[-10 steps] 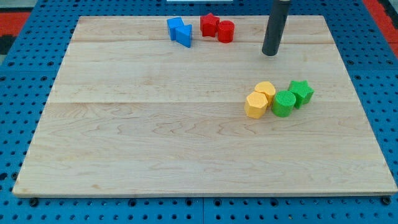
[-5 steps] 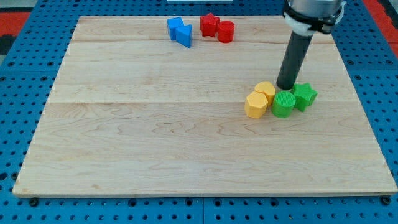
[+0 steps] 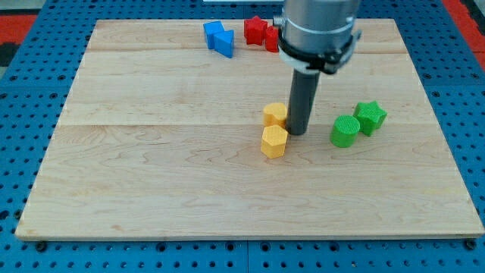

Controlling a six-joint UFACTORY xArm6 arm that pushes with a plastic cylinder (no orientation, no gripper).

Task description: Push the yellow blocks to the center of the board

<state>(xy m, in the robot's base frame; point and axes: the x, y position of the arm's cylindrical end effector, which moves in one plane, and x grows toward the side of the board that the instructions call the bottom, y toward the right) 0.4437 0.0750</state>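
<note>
Wooden board (image 3: 151, 167) on a blue pegboard. My tip (image 3: 297, 132) (a bare rod, holding nothing) touches two yellow blocks from their 3 o'clock side, near the board's centre: a yellow heart (image 3: 274, 114) and a yellow hexagon (image 3: 274, 141). Green cylinder (image 3: 345, 130) and green star (image 3: 370, 117) sit apart at 3 o'clock.

Red cylinder (image 3: 271, 39) and rear yellow block (image 3: 274, 114) partly behind the arm.

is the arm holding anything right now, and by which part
Nothing is held; there are no jaws. My tip sits just right of the two yellow blocks.
</note>
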